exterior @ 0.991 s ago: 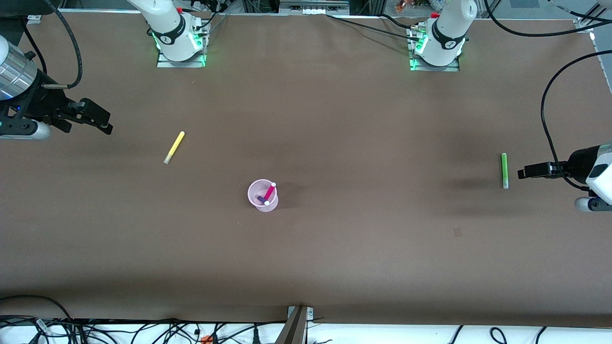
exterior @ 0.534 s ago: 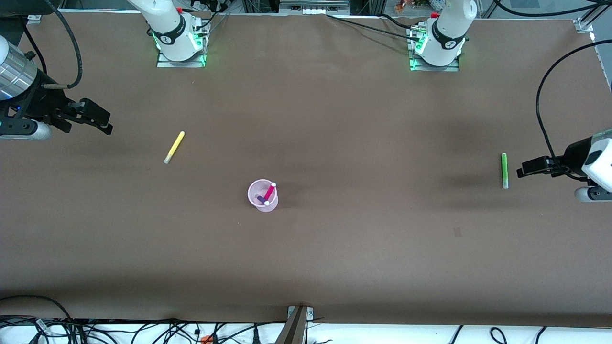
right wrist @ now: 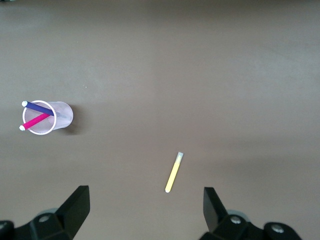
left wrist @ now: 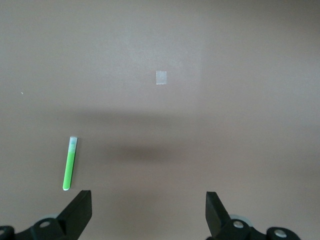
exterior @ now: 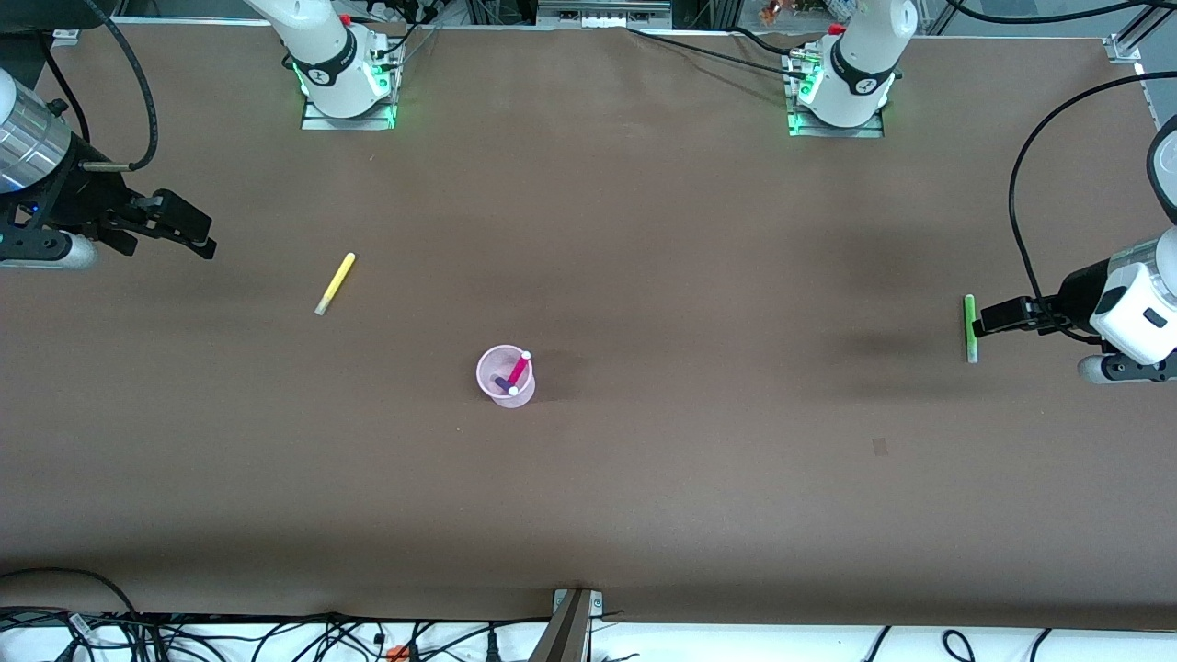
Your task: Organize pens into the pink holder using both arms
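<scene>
Robotics lab: bolted arm bases (exterior: 348, 87), loose cables (exterior: 276, 639)

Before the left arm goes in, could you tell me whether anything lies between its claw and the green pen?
Nothing visible does: only bare table separates the open left claw from the green pen.

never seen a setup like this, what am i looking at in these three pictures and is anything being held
Two white robot arms are bolted along one edge of a brown table. The wide picture comes from a high camera facing them; the other two come from cameras on each arm's wrist, looking down past its own black fingers.

A pink cup stands mid-table with a magenta pen and a purple pen already inside. A yellow pen lies on the table toward the right arm's end, a green pen toward the left arm's end.

Nothing is held. The left gripper is open beside the green pen. The right gripper, also open, waits over its end of the table.
</scene>
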Controlling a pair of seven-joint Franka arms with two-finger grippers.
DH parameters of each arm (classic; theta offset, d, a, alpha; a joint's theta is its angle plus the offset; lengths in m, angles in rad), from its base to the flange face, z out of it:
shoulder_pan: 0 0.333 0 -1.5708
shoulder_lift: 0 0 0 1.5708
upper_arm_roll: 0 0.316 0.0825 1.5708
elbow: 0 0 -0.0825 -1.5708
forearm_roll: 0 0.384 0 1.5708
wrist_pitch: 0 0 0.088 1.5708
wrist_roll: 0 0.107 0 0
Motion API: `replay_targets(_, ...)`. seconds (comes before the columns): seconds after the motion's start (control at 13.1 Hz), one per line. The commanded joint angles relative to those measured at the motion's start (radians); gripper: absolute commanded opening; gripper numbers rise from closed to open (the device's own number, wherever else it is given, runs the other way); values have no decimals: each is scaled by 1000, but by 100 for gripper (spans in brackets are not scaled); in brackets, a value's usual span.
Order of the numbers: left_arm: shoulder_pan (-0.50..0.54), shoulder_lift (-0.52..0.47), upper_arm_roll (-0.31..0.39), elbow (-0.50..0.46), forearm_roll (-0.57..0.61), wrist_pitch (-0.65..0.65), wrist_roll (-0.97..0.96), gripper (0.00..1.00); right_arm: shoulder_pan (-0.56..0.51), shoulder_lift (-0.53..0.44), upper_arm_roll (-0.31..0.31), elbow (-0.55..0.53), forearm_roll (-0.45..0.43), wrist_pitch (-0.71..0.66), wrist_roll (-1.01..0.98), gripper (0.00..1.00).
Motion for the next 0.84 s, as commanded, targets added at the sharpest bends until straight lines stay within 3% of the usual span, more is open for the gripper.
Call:
replay_targets(0.0, -8, -28, -1, -20, 54, 3, -12, 100, -10, -5, 7, 1, -15, -5, -7, 100)
replay_targets(0.15, -8, -37, -30, -13, 162, -40, -9, 100, -8, -5, 7, 1, -15, -5, -6, 100)
replay_targets(0.76, -9, -31, -58, 25, 153, -100, -12, 100, -8, -5, 10, 1, -15, 2, -6, 100)
